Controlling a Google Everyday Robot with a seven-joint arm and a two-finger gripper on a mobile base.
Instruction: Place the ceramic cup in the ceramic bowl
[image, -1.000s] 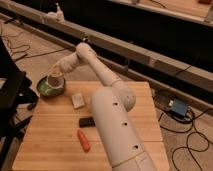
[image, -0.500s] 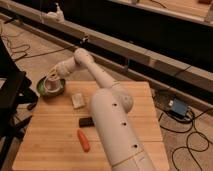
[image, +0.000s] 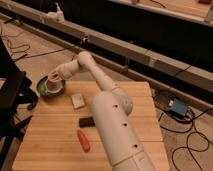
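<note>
The green ceramic bowl (image: 43, 88) sits at the far left corner of the wooden table (image: 55, 145). The white ceramic cup (image: 54, 86) stands upright inside the bowl, low against its inner surface. My gripper (image: 55, 76) reaches in from the right, at the end of the white arm (image: 95, 75), and is opening at the cup's upper part. The cup's rim is only partly hidden by the gripper. Whether the cup rests on the bowl's bottom cannot be told.
A small white block (image: 77, 100) lies just right of the bowl. A black bar (image: 87, 121) and an orange-red object (image: 83, 140) lie nearer the front. A black frame (image: 12, 95) stands left of the table. Cables and a blue box (image: 177, 106) are on the floor.
The gripper has lowered the cup from above the bowl down into it. The other objects on the table have not moved.
</note>
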